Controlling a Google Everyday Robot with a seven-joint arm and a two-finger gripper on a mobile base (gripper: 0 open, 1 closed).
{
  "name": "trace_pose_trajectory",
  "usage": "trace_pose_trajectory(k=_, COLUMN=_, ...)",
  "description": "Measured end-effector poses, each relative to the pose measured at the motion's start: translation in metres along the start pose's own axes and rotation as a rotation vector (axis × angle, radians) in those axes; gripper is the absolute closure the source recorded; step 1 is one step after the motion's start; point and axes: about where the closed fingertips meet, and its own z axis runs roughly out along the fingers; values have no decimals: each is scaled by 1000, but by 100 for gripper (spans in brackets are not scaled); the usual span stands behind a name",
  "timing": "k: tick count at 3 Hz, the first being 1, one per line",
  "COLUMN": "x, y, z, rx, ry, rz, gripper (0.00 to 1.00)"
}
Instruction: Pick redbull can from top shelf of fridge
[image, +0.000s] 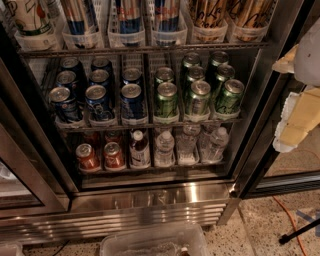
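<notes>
Camera view, item: gripper (298, 107), far right of view, outside the fridge (150, 199); grip state: cannot tell.

Your gripper sits well apart from the redbull can (166, 14), which stands in a clear bin on the top shelf (145, 49), its upper part out of view, with like cans in two lanes to its left. Between them: a dark upright frame (270, 90). Risks, as judged: you could clip that frame on the way in; you could settle on the brown-and-gold cans (207, 15) in the neighbouring lane; a loose or off-centre grip on a slim, smooth can could let it tip or slip against the bin wall.
</notes>
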Motion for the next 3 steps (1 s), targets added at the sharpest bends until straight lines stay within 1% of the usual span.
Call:
trace_pose_trajectory(k=1, x=0, y=0, z=0, rx=0, ry=0, rz=0, gripper=0)
trace_pose_trajectory(k=2, x=-9, y=1, z=-1, rx=2, ry=-23, rz=9, gripper=0)
trace_pose_trajectory(k=3, x=-25, y=3, z=1, rx=-9, ry=-67, rz=35, gripper=0)
